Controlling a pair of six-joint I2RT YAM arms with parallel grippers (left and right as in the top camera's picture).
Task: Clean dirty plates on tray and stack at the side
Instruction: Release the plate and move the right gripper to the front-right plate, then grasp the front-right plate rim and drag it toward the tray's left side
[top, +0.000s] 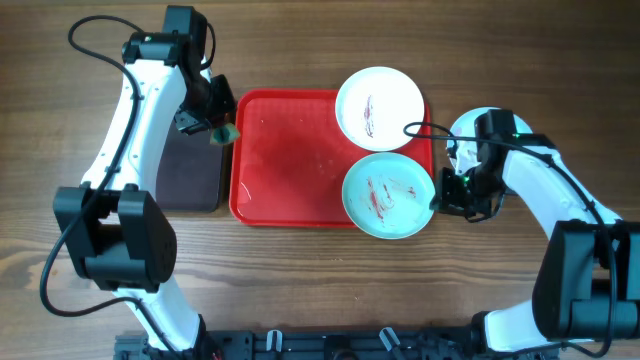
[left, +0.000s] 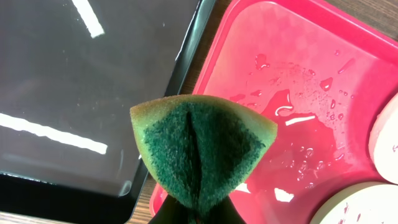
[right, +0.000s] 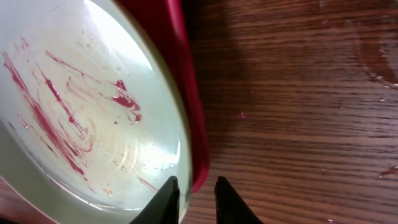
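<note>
The red tray (top: 290, 150) holds a white plate (top: 379, 108) at its far right corner and a pale mint plate (top: 388, 195) at its near right corner, both smeared dark red. The mint plate (right: 81, 106) overhangs the tray's near rim. My right gripper (top: 447, 196) (right: 198, 186) stands at that plate's right edge with its jaws a narrow gap apart, one finger over the plate, the other over the wood; plate edge and tray rim lie between them. My left gripper (top: 216, 130) (left: 199, 219) is shut on a folded green sponge (left: 202, 149) above the tray's left rim.
A black tray (top: 190, 175) (left: 93, 81) lies just left of the red one. A third pale plate (top: 466, 128) sits on the table right of the tray, partly hidden under my right arm. Water drops lie on the tray's floor (left: 298, 106).
</note>
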